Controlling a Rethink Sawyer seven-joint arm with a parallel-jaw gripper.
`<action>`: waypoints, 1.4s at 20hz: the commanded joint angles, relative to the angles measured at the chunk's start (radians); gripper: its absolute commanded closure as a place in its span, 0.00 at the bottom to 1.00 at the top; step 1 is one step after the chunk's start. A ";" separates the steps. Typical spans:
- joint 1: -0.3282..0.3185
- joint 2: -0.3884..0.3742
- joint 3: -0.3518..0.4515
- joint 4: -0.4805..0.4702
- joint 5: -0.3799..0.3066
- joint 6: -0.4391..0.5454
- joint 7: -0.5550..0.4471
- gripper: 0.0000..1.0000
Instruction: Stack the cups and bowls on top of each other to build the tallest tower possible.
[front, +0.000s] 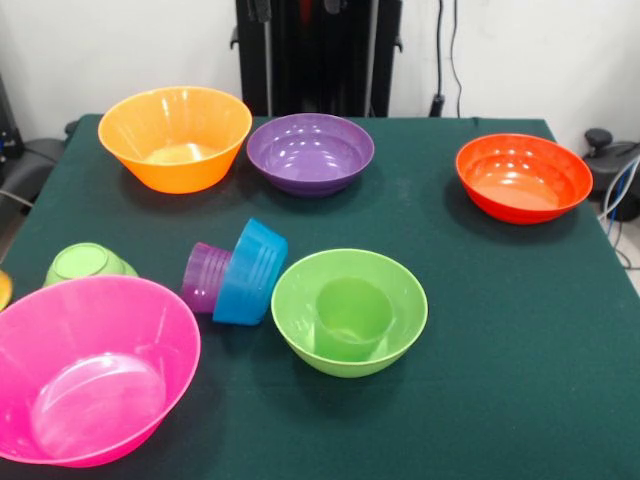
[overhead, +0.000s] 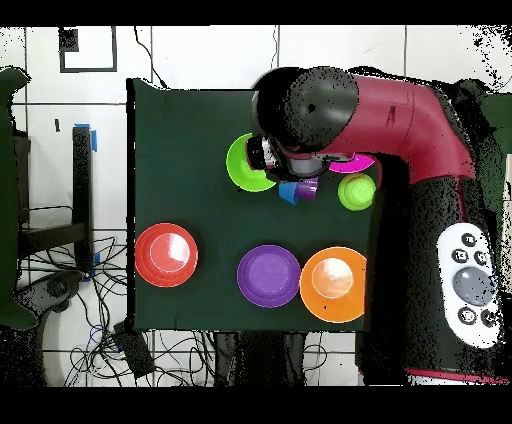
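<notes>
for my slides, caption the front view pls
Lime-green bowl holding a green cup, blue bowl and purple cup toppled beside it.

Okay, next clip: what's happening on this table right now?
No tower stands. A green cup sits inside the lime-green bowl; beside it the blue bowl and purple cup lie tipped on their sides, pressed together. The pink bowl, small green bowl, orange bowl, purple bowl and red-orange bowl sit separately. In the overhead view the robot arm hangs over the lime-green bowl; its gripper is open.
</notes>
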 joint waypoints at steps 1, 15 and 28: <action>0.022 0.034 0.019 0.010 -0.003 0.043 0.031 0.00; -0.078 -0.047 0.081 0.305 0.050 -0.645 0.056 0.00; -0.117 -0.037 0.098 0.399 0.056 -0.892 0.079 0.00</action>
